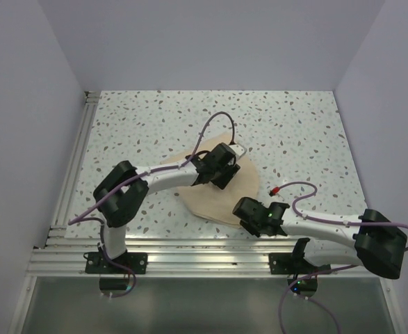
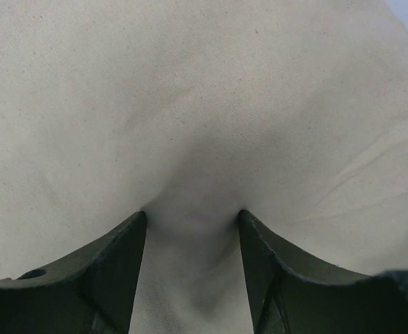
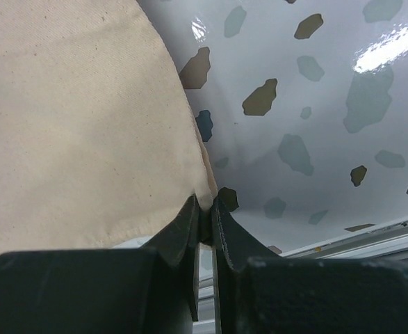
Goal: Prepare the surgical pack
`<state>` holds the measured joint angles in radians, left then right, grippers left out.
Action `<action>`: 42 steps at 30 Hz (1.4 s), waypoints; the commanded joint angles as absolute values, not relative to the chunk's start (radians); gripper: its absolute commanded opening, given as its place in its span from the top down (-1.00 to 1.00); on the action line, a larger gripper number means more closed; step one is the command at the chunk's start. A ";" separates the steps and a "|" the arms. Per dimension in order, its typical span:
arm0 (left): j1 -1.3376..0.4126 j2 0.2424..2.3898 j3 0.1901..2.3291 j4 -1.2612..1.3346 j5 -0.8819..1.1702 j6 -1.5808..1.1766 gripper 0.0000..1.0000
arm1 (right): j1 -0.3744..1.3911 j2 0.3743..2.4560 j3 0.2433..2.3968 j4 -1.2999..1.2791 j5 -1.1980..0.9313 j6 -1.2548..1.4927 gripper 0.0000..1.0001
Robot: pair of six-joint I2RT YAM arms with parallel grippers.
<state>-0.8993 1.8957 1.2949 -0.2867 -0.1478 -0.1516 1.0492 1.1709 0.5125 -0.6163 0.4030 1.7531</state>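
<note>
Tan cloth (image 1: 214, 203), near edge in clenched right hand (image 3: 205, 210); left hand (image 2: 192, 219) released, astride its middle.

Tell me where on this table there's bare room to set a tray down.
Open speckled table between the tan cloth and the back wall, and right of the cloth. Crowded near-centre: left pincer and right pincer are both on the cloth.

You see a plain tan cloth (image 1: 224, 200) on a glossy white table (image 1: 294, 132) flecked grey and brown; the cable (image 1: 219, 113) above is purple.
</note>
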 commanded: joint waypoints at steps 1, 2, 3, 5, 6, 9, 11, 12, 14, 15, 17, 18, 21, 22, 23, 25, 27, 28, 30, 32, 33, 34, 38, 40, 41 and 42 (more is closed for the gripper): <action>-0.911 1.963 1.339 -0.366 -0.205 -0.130 -0.15 | 1.055 1.181 0.479 -0.701 0.442 1.735 1.00; -0.911 1.986 1.342 -0.373 -0.242 -0.136 -0.09 | 1.057 1.181 0.480 -0.701 0.446 1.733 1.00; -0.911 1.996 1.344 -0.380 -0.255 -0.138 -0.05 | 1.057 1.181 0.480 -0.701 0.448 1.733 1.00; -0.910 2.019 1.342 -0.385 -0.278 -0.140 0.01 | 1.055 1.181 0.482 -0.701 0.453 1.732 1.00; -0.911 2.026 1.342 -0.388 -0.284 -0.146 0.08 | 1.057 1.183 0.482 -0.701 0.459 1.730 1.00; -0.911 2.057 1.336 -0.400 -0.284 -0.162 0.19 | 1.055 1.181 0.482 -0.698 0.465 1.729 1.00; -0.911 2.078 1.325 -0.400 -0.258 -0.172 0.33 | 1.054 1.181 0.482 -0.693 0.468 1.727 1.00; -0.911 2.085 1.321 -0.402 -0.246 -0.179 0.51 | 1.055 1.183 0.480 -0.692 0.469 1.724 1.00; -0.910 2.104 1.319 -0.410 -0.220 -0.184 0.73 | 1.054 1.183 0.480 -0.687 0.471 1.721 1.00; -0.910 2.109 1.321 -0.414 -0.218 -0.190 0.79 | 1.055 1.181 0.482 -0.687 0.474 1.720 1.00; -0.910 2.126 1.330 -0.437 -0.218 -0.192 0.94 | 1.055 1.178 0.482 -0.687 0.479 1.718 1.00; -0.911 2.129 1.331 -0.443 -0.235 -0.201 1.00 | 1.055 1.177 0.482 -0.686 0.482 1.717 1.00; -0.911 2.134 1.321 -0.451 -0.268 -0.218 1.00 | 1.054 1.173 0.483 -0.678 0.494 1.706 1.00; -0.911 2.131 1.310 -0.445 -0.276 -0.224 1.00 | 1.054 1.173 0.488 -0.678 0.498 1.703 1.00; -0.910 2.122 1.302 -0.439 -0.282 -0.227 1.00 | 1.054 1.178 0.489 -0.670 0.509 1.691 1.00; -0.910 2.105 1.299 -0.431 -0.282 -0.242 1.00 | 1.052 1.187 0.503 -0.660 0.523 1.666 1.00; -0.904 2.076 1.321 -0.436 -0.252 -0.252 1.00 | 1.051 1.198 0.529 -0.643 0.552 1.609 1.00; -0.900 2.063 1.331 -0.445 -0.233 -0.256 1.00 | 1.048 1.204 0.540 -0.635 0.560 1.582 1.00; -0.879 2.028 1.374 -0.462 -0.174 -0.268 1.00 | 1.040 1.225 0.571 -0.624 0.572 1.520 1.00; -0.861 1.994 1.402 -0.479 -0.109 -0.276 1.00 | 1.032 1.238 0.590 -0.591 0.569 1.456 1.00; -0.839 1.985 1.431 -0.485 -0.086 -0.279 1.00 | 1.026 1.249 0.594 -0.586 0.563 1.444 1.00; -0.828 1.976 1.443 -0.498 -0.062 -0.281 1.00 | 1.022 1.255 0.595 -0.578 0.558 1.430 1.00; -0.784 1.944 1.496 -0.526 0.044 -0.287 1.00 | 0.933 1.256 0.563 -0.430 0.474 1.256 1.00; -0.762 1.930 1.516 -0.537 0.067 -0.290 1.00 | 0.893 1.243 0.535 -0.314 0.392 1.197 1.00; -0.755 1.925 1.522 -0.538 0.092 -0.293 1.00 | 0.859 1.236 0.511 -0.275 0.370 1.140 1.00; -0.743 1.921 1.526 -0.540 0.103 -0.295 1.00 | 0.848 1.229 0.502 -0.247 0.356 1.117 1.00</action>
<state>-0.7853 1.9827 1.4845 -0.4580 0.0128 -0.2283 0.8925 1.2503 0.5415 -0.3981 0.4328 1.2869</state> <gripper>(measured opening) 0.125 0.087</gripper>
